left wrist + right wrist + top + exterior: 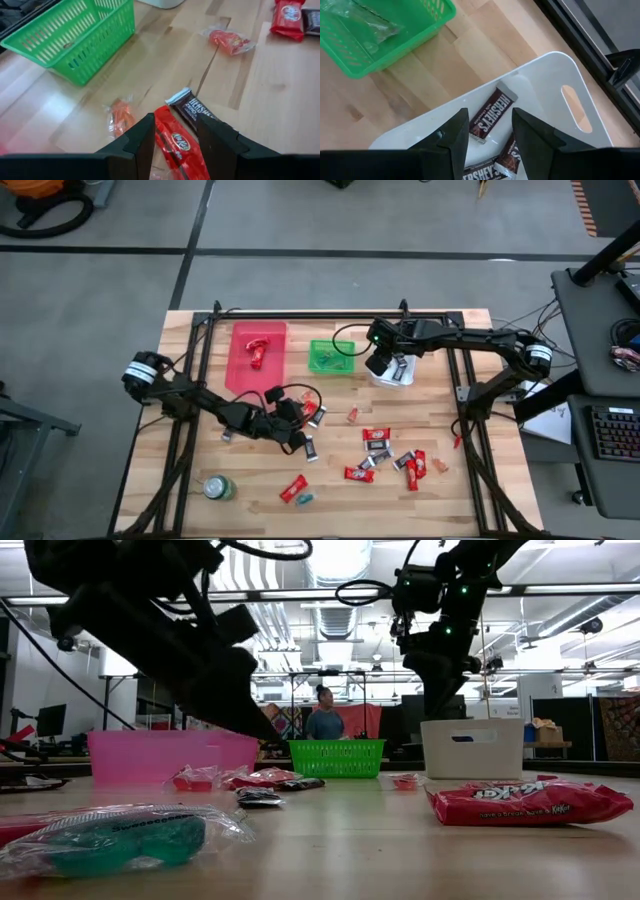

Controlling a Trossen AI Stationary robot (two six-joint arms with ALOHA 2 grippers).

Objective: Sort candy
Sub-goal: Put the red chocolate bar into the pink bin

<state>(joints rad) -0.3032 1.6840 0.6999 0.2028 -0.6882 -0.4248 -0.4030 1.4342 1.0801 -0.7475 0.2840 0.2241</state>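
Candy (385, 455) was mostly scattered over the wooden desk (440, 400) around the 4 to 5 o'clock part in the high view, a mix of red and dark brown-and-silver wrappers, with a couple of strays down near 6 o'clock. Some was already binned: a red piece sat in the pink tray (258, 355) up around 11 o'clock, clear-wrapped bits lay in the green basket (333, 357) at 12, and the white bin (555, 95) just beside it at 1 o'clock had dark Hershey's bars (492, 114) lying in it. Right gripper (487, 135) hovered over that white bin with its jaws apart and nothing between them, the bars lying loose below. Left gripper (175, 135) was low over the middle of the desk, jaws apart and straddling a red KitKat (177, 145), not closed on it as far as I could see. A dark Hershey's piece (192, 107) lay touching that KitKat, a small orange one (120, 117) close by. Green can (217, 487) stood off at 7 o'clock. A person (325, 720) showed in the room behind.
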